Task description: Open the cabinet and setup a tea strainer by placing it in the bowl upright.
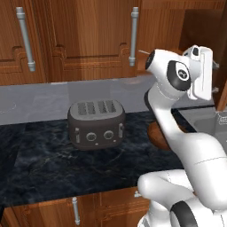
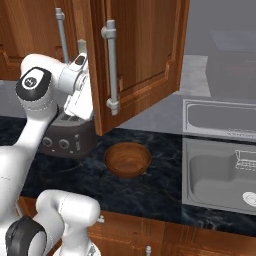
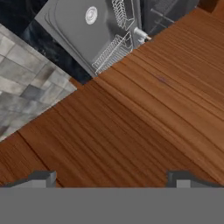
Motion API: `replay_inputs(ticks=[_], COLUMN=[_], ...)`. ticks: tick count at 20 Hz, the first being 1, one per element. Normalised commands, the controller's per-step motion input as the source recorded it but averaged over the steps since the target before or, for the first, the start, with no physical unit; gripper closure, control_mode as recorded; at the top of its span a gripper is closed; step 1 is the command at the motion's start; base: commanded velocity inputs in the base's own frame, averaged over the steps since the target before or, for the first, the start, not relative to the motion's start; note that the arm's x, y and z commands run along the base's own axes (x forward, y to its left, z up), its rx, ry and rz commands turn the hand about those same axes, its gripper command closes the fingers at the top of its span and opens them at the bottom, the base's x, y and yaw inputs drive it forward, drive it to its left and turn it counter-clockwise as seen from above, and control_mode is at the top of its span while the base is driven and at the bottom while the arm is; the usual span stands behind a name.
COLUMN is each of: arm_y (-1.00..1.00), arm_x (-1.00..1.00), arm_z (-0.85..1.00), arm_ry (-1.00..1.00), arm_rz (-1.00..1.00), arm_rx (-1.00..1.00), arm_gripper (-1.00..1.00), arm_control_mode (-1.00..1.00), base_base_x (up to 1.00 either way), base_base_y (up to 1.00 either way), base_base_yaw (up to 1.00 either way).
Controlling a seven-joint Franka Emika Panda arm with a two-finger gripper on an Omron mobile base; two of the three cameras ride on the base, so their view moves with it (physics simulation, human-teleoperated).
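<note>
Close under my hand camera runs reddish wood grain, the cabinet (image 3: 144, 118) surface, and my gripper (image 3: 111, 177) has its two dark fingertips (image 3: 43, 177) set wide apart with nothing between them. Beyond the wood's edge I see the grey sink (image 3: 92, 30) with a wire rack. From the right base view the cabinet's (image 2: 145, 50) right door stands swung out over the counter, and my hand is raised behind its edge, beside the long silver handle (image 2: 111, 67). My bowl (image 2: 127, 159) sits on the dark counter (image 2: 160, 190) set back from its front edge, between the toaster (image 2: 67, 140) and the sink (image 2: 220, 175). I cannot make out the tea strainer
</note>
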Motion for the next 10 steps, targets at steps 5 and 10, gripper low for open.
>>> replay_inputs(ticks=[5,10], arm_y=[-0.66,-0.71], arm_x=[0.0,0.0], arm_z=[0.07,-0.01], arm_ry=[0.02,0.03], arm_rz=[-0.07,0.0], arm_rx=[0.0,0.06], arm_gripper=[-1.0,-1.0], arm_control_mode=[-1.0,-1.0], base_base_x=[0.0,0.0], base_base_y=[0.0,0.0], base_base_yaw=[0.0,0.0])
